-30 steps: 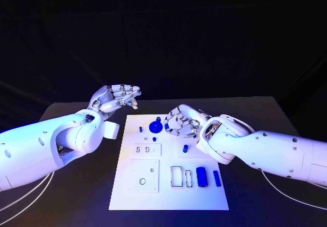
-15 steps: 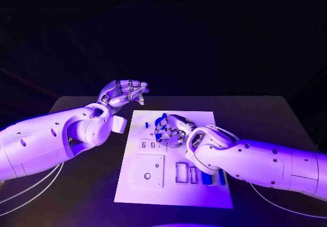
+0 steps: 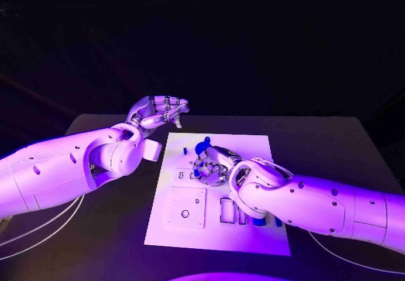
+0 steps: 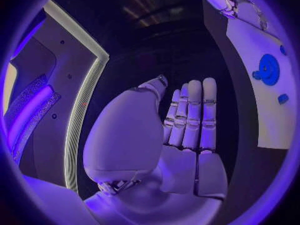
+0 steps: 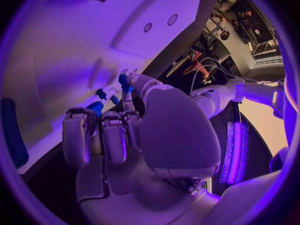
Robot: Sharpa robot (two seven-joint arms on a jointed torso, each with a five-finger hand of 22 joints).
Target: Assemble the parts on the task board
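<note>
The white task board [image 3: 246,147] lies in the middle of the black table. My right hand [image 3: 213,166] hovers low over its far half and pinches a small blue part [image 3: 203,144] [image 5: 125,80] between thumb and a fingertip. Under its curled fingers [image 5: 115,135] the blue gear [image 5: 95,107] shows in part, with two small blue pieces [image 5: 100,93] beside it. My left hand [image 3: 160,112] hangs above the table past the board's far left corner, holding nothing, its fingers [image 4: 190,115] side by side. From the left wrist the gear [image 4: 269,69] is seen on the board [image 4: 250,40].
A square white plate with a hole [image 3: 185,208] and several narrow slots [image 3: 226,211] take up the board's near half. A blue cylinder [image 3: 253,222] lies at the near right, partly covered by my right forearm [image 3: 312,202]. A small blue peg [image 3: 182,151] stands near the far left.
The camera has shifted. My right hand has slid toward the board's left, now covering the gear, with the small blue part at its fingertips. The left hand has barely moved.
</note>
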